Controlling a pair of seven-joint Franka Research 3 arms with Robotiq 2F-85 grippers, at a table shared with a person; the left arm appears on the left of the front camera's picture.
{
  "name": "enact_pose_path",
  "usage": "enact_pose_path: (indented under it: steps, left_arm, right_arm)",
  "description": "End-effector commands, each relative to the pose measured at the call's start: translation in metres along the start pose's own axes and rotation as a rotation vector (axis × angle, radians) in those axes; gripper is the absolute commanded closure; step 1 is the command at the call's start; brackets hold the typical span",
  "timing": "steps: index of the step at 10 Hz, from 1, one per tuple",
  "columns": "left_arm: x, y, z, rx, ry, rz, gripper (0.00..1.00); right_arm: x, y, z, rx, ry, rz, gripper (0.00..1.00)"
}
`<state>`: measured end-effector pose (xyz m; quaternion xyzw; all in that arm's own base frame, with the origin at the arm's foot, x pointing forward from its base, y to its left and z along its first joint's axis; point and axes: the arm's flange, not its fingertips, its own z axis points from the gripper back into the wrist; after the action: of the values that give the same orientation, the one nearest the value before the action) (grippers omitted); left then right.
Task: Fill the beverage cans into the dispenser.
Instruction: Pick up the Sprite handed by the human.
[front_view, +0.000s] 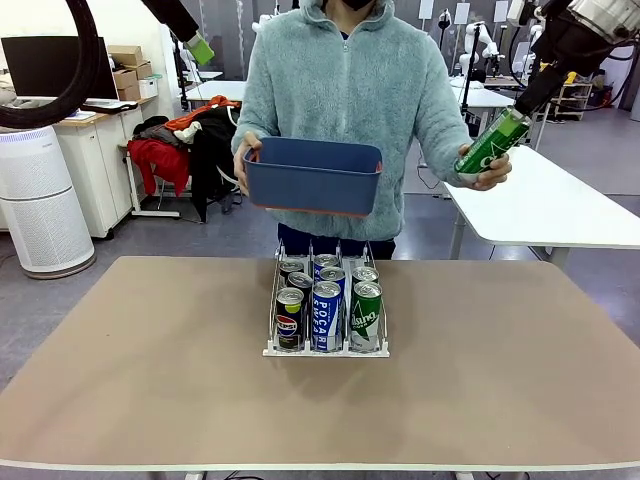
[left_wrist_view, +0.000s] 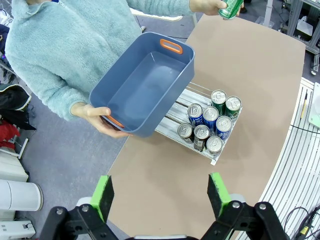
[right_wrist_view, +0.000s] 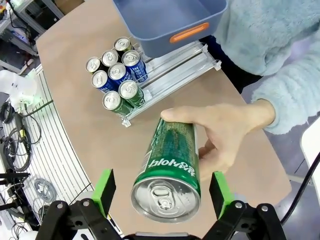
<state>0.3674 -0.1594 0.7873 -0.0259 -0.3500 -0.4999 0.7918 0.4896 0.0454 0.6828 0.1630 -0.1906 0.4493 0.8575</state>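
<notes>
The dispenser (front_view: 272, 350) stands mid-table with several beverage cans in its three lanes: black Pepsi (front_view: 289, 322), blue-and-white Pocari (front_view: 327, 316) and green (front_view: 366, 316). A person's hand (right_wrist_view: 227, 132) holds one more green can (right_wrist_view: 170, 167) up, top end first, between the pads of my open right gripper (right_wrist_view: 162, 192). A gap shows on both sides of it. In the front view that can (front_view: 492, 145) hangs high at the right, just below the right gripper (front_view: 530, 98). My left gripper (left_wrist_view: 161, 195) is open and empty, high above the table's left side (front_view: 200, 48), looking down on the dispenser (left_wrist_view: 172, 112).
The person stands at the far side and holds an empty dark blue bin (front_view: 310, 178) with the other hand, above the back of the dispenser. Bare tabletop (front_view: 140, 370) lies on both sides of the rack. A white table (front_view: 560, 210) stands behind at the right.
</notes>
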Motion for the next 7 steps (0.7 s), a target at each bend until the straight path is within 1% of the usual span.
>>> enact_pose_path:
  steps: [1, 2, 3, 4, 6, 7]
  left_arm:
    - [-0.0003, 0.0002, 0.0004, 0.002, -0.003, -0.001, 0.00]
    - [-0.0003, 0.0002, 0.0004, 0.002, -0.003, -0.001, 0.00]
    - [-0.0003, 0.0002, 0.0004, 0.002, -0.003, -0.001, 0.00]
    - [-0.0003, 0.0002, 0.0004, 0.002, -0.003, -0.001, 0.00]
    - [-0.0003, 0.0002, 0.0004, 0.002, -0.003, -0.001, 0.00]
    - [-0.0003, 0.0002, 0.0004, 0.002, -0.003, -0.001, 0.00]
  right_arm:
    - [-0.0070, 0.0049, -0.0066, -0.004, -0.017, 0.008, 0.00]
    - [-0.0069, 0.0046, -0.0062, -0.004, -0.020, 0.012, 0.00]
    - [-0.0048, 0.0095, -0.0081, 0.008, -0.056, 0.038, 0.00]
    - [-0.0028, 0.0011, -0.0028, 0.005, 0.004, -0.003, 0.00]
    - [-0.0028, 0.0011, -0.0028, 0.005, 0.004, -0.003, 0.00]
    - [-0.0024, 0.0021, -0.0024, 0.009, -0.006, 0.005, 0.59]
